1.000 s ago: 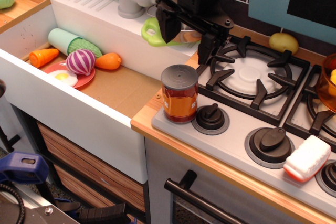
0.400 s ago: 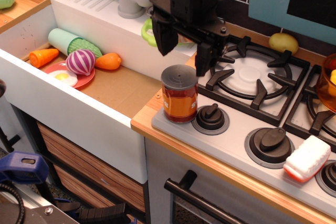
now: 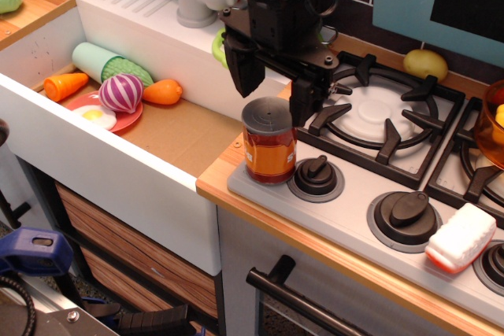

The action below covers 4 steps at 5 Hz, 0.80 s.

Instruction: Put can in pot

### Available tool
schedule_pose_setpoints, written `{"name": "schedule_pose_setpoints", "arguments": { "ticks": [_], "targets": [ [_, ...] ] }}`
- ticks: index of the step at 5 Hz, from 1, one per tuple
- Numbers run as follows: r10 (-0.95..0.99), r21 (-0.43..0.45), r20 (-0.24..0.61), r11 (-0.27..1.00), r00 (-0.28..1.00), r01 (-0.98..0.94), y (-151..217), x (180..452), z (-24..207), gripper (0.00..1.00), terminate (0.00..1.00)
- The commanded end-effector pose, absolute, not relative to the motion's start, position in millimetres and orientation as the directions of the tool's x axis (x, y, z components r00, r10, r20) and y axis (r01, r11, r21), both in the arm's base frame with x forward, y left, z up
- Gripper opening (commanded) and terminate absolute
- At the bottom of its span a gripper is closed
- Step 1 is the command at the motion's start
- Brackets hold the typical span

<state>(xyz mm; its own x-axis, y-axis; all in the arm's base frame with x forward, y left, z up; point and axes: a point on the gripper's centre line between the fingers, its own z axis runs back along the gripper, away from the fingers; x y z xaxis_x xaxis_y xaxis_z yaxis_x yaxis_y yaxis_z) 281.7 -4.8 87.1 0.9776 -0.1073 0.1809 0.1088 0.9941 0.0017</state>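
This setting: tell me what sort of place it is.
Probably a toy play kitchen. A black-grated gas hob with round black knobs sits on a wooden counter beside a white sink basin holding plastic vegetables, including a purple-and-white striped onion.

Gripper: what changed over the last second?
The gripper moved toward the camera and down, from over the burner's back corner to just above and behind the can, fingers open and spread either side of it. Nothing grasped yet. The can has not moved; other items unchanged.
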Motion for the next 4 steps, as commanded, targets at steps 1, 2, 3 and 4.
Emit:
{"name": "schedule_pose_setpoints", "arguments": {
  "ticks": [1,2,3,4],
  "targets": [
    [-0.084,-0.004,0.214,0.996,0.973,0.087,-3.4,282.8,88.7,1.00,0.00],
    [-0.075,-0.005,0.218,0.997,0.973,0.078,-5.1,279.6,84.5,1.00,0.00],
    [-0.066,-0.017,0.230,0.997,0.971,0.072,-5.3,279.1,77.1,1.00,0.00],
    [-0.061,-0.027,0.246,0.997,0.967,0.069,-5.6,279.7,69.2,1.00,0.00]
  ]
}}
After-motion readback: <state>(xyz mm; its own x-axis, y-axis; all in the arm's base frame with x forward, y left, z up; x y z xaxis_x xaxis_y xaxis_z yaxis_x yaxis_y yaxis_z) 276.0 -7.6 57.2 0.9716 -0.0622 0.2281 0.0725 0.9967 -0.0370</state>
